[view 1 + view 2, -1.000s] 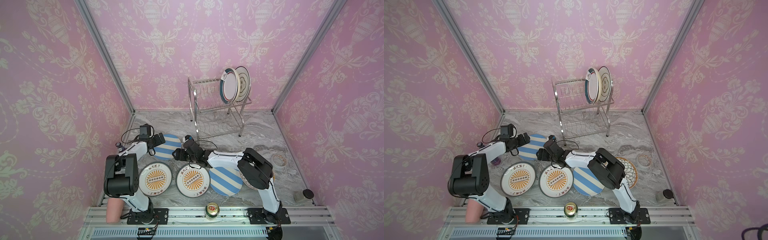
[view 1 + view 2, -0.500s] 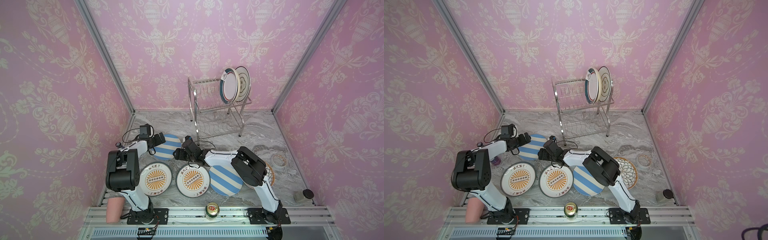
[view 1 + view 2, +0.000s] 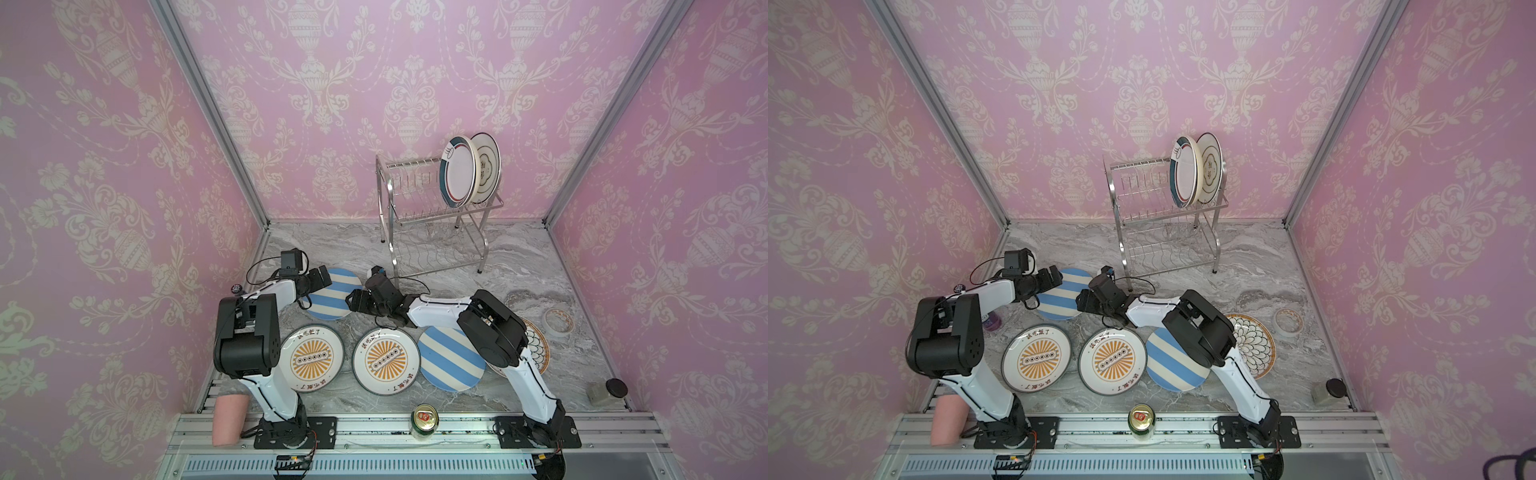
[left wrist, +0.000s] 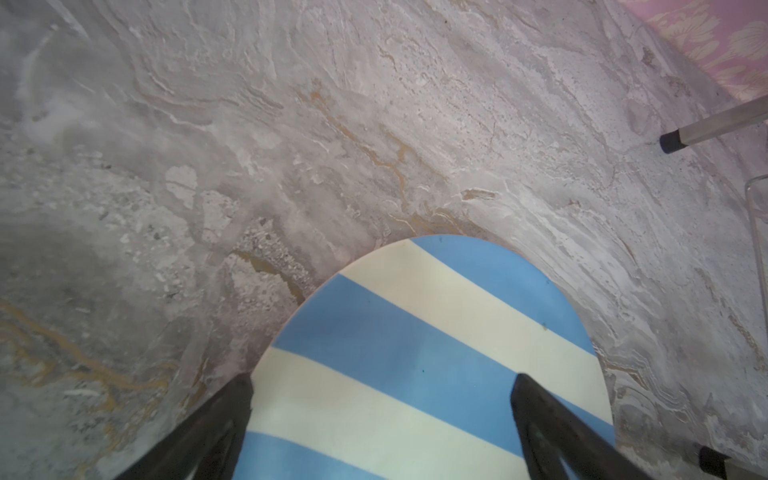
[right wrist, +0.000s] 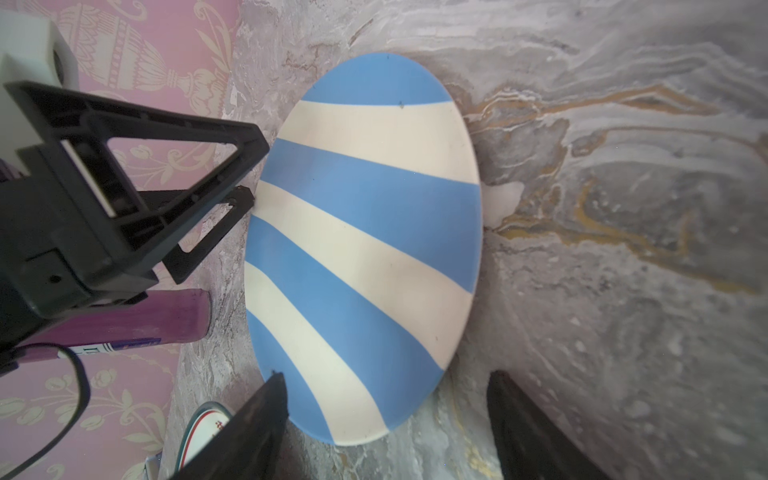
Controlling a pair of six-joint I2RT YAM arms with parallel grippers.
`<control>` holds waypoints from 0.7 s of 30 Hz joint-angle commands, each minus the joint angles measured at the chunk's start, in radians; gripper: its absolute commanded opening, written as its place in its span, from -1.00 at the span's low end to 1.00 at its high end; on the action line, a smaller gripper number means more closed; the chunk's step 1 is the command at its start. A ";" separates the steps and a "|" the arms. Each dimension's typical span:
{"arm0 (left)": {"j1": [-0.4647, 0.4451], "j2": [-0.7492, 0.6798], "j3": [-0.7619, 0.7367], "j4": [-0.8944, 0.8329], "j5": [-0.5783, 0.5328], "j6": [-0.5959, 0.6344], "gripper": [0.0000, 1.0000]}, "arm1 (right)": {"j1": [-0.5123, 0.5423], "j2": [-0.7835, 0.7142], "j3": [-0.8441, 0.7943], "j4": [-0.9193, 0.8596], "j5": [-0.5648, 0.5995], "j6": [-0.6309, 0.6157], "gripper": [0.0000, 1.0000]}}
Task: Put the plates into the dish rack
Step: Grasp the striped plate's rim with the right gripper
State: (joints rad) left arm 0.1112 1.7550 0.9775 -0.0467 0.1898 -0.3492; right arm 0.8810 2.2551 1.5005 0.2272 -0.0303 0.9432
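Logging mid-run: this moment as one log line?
step: at far blue-striped plate | left gripper: open, at rim | right gripper: open, at opposite rim | dish rack: green-rimmed plate, black-lined plate

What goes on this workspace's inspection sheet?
Surface: marble tabletop, no spills.
Job's things: green-rimmed plate and black-lined plate upright in upper tier of dish rack; flat on tabletop: far striped plate, near striped plate, two sunburst plates, floral plate.
Clutter: can, tape roll, jar, pink roll, purple bottle.
End effectors: left end effector and right end effector open, at far striped plate's opposite edges.
Cables: black loops at wrists.
Surroundings: pink patterned walls.
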 commanded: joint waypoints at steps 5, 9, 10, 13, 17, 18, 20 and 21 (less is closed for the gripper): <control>0.006 0.007 0.077 -0.070 -0.085 0.032 0.99 | -0.005 0.060 0.046 -0.028 -0.026 0.017 0.55; 0.005 0.024 0.090 -0.067 -0.076 0.026 0.99 | -0.008 0.066 0.043 -0.025 -0.025 0.020 0.55; 0.006 0.043 0.108 -0.083 -0.072 0.029 0.99 | -0.008 0.068 0.043 -0.021 -0.026 0.020 0.56; 0.005 0.100 0.155 -0.127 -0.027 0.026 0.99 | -0.013 0.074 0.033 -0.004 -0.029 0.034 0.57; 0.005 0.121 0.143 -0.094 0.013 -0.003 0.99 | -0.015 0.083 0.023 0.017 -0.036 0.051 0.57; 0.005 0.126 0.141 -0.080 0.026 -0.007 0.99 | -0.017 0.084 0.023 0.017 -0.037 0.052 0.57; 0.005 0.140 0.147 -0.084 0.043 -0.013 0.99 | -0.019 0.090 0.023 0.031 -0.041 0.057 0.57; 0.005 0.144 0.154 -0.090 0.046 -0.015 0.99 | -0.021 0.094 0.023 0.045 -0.044 0.059 0.57</control>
State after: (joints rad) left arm 0.1112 1.8790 1.1160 -0.1211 0.1867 -0.3500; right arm 0.8696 2.2963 1.5326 0.2878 -0.0574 0.9749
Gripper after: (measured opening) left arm 0.993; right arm 0.785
